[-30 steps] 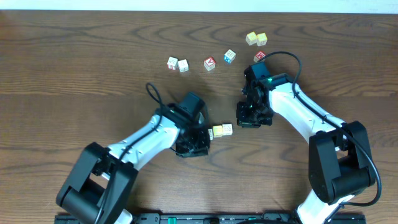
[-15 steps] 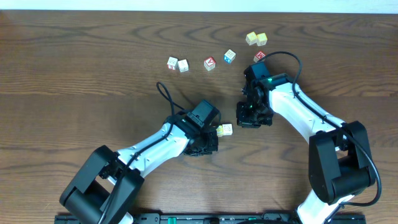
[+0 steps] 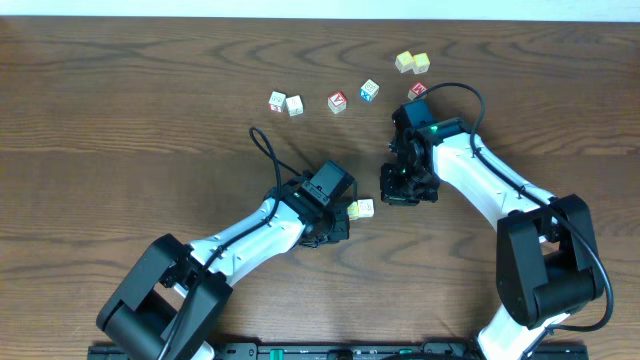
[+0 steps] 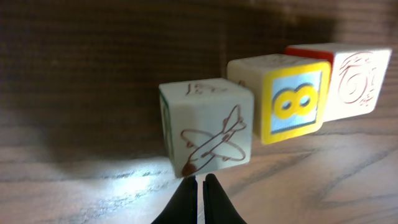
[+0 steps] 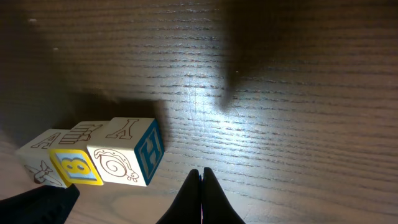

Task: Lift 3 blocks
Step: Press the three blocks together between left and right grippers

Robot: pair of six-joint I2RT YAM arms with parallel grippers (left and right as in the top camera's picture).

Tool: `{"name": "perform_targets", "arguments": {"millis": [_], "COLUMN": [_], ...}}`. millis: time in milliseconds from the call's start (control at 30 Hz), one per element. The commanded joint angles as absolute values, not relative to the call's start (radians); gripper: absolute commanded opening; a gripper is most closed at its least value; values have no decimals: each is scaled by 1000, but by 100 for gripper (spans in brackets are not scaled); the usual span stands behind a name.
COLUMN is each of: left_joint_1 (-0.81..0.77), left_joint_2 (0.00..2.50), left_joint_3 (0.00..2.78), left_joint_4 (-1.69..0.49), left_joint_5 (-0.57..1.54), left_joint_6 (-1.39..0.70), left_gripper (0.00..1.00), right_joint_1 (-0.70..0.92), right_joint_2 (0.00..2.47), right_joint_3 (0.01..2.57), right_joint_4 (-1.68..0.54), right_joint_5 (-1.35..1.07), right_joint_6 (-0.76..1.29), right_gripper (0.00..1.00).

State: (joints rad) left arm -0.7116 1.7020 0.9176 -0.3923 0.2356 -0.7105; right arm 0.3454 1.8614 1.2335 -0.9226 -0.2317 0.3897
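Note:
Three pale blocks stand touching in a row on the wooden table. In the left wrist view they are an airplane block (image 4: 205,134), a yellow-framed block (image 4: 289,96) and a snail block (image 4: 351,81). My left gripper (image 4: 200,182) is shut, its tips touching the airplane block's lower edge. In the right wrist view the same row sits at lower left, with the snail block (image 5: 127,158) nearest. My right gripper (image 5: 201,176) is shut and empty, apart to its right. From overhead the blocks (image 3: 360,208) lie between the left gripper (image 3: 338,214) and the right gripper (image 3: 392,190), partly hidden.
Other cubes lie at the back: a whitish pair (image 3: 285,103), a red-faced one (image 3: 337,102), a blue-faced one (image 3: 370,91), a red one (image 3: 417,91) and a yellow-green pair (image 3: 412,63). Cables loop over both arms.
My left arm swung right up against the row, covering its left end. For the last half second nothing moved. The right arm stayed still.

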Motion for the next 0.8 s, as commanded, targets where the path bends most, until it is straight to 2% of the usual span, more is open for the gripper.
{"name": "perform_targets", "arguments": {"millis": [0,767], "left_joint_1": [-713,-713], "left_joint_2": [1708,1708], "left_joint_3": [906,906], "left_joint_4": [-383,-343], "left_joint_5": [215,189], "left_joint_6": [-716,-715], "left_gripper": [8,7], "right_joint_1": [348,348], "right_joint_2": [1844,1844], "right_joint_3": [1229,1229], "right_joint_4": [-924,-923], "right_joint_5": [-237,-237], "right_joint_6": [395,395], "right_gripper": [2,2]}}
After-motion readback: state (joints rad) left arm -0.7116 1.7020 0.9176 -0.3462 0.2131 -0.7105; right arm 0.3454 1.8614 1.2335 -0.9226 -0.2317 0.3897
